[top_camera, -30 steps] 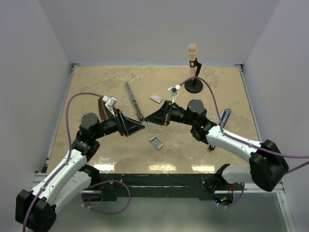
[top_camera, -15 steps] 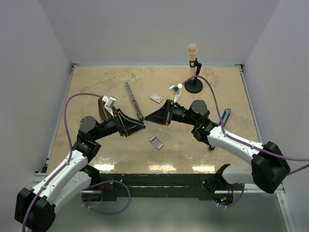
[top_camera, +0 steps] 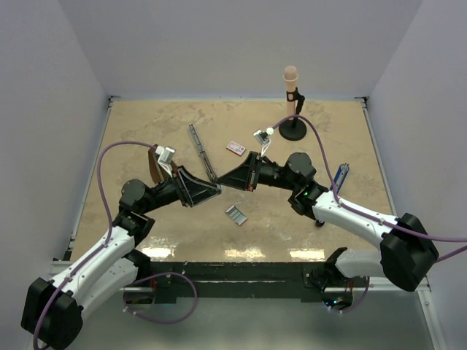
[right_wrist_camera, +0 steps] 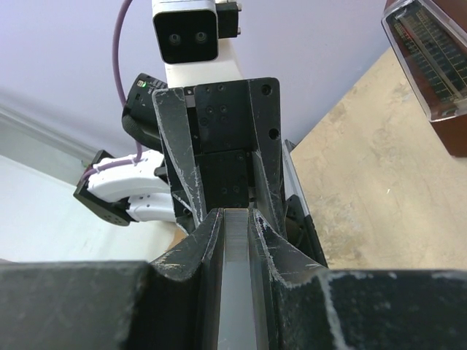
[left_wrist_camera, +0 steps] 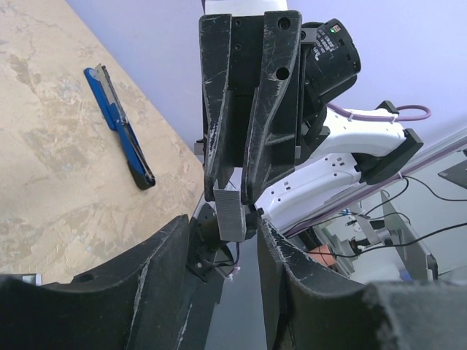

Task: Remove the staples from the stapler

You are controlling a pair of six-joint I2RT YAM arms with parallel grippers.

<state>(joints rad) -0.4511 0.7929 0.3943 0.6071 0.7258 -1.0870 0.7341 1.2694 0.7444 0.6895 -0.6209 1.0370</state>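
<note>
- Top external, grippers: the left gripper (top_camera: pixel 214 189) and the right gripper (top_camera: pixel 228 179) meet tip to tip above the table (top_camera: pixel 146 124). What passes between the tips is too small to make out here.
- Top external, loose items: a ridged silver strip (top_camera: pixel 235 214) lies flat on the table just on the near side of the right gripper. A long dark rail (top_camera: pixel 202 152), probably a stapler part, lies just to the far left of it. A small red-and-white box (top_camera: pixel 235 148) sits just beyond it. A brown box lies well to its left, by the left wrist.
- Left wrist, task item: the staple strip (left_wrist_camera: pixel 232 215), grey and ridged, is clamped between the right gripper's fingertips. A short end sticks out past them toward the left gripper.
- Left wrist, own fingers: the left fingers (left_wrist_camera: pixel 164 277) stand apart, one on each side of that protruding end. I see a gap on one side, and contact on the other cannot be told.
- Left wrist, other: a blue tool (left_wrist_camera: pixel 117 124) lies on the table well off to the side of the right gripper.
- Right wrist: the right gripper's fingers are closed on the strip. Its long axis runs down the slot between them, straight out toward the left gripper, whose tips flank the far end.
- Judgement: this looks like a handover. The left gripper is already at the free end, so the coming move turns on it pinching across the strip's width, in line with the axis.
</note>
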